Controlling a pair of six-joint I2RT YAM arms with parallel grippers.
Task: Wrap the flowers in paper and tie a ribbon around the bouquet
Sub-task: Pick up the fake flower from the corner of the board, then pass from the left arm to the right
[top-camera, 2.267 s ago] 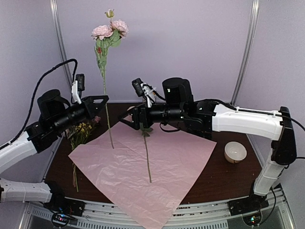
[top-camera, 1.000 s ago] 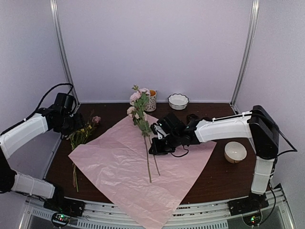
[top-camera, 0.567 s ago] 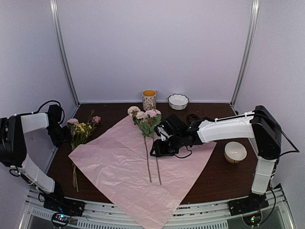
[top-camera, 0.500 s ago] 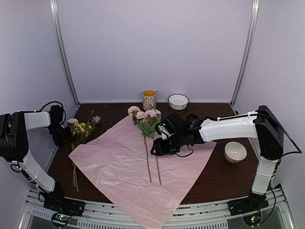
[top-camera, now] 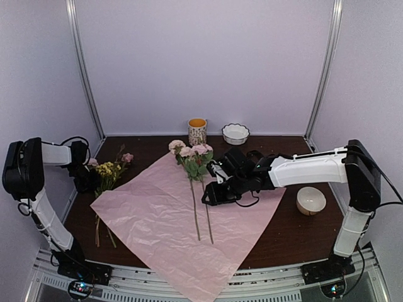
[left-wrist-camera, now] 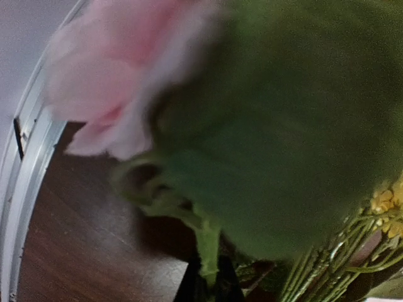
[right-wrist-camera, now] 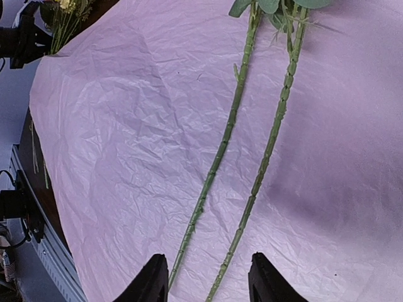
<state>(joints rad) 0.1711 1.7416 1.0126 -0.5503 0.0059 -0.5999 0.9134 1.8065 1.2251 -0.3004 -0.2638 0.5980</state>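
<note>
Flowers (top-camera: 192, 154) lie side by side on the paper (top-camera: 157, 226), stems toward its near edge, right gripper (right-wrist-camera: 208, 280) released above them. Left gripper (top-camera: 86, 179) clenches a single pink flower from the bunch (top-camera: 108, 170) at the table's (top-camera: 296, 236) left edge.

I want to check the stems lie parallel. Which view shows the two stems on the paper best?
Right wrist: the two stems fill the frame, side by side on the paper, not crossing. Top external shows them whole but small, pink heads included. Left wrist shows none of them, but rather a blurred pink bloom and part of the bunch with yellow flowers.
</note>
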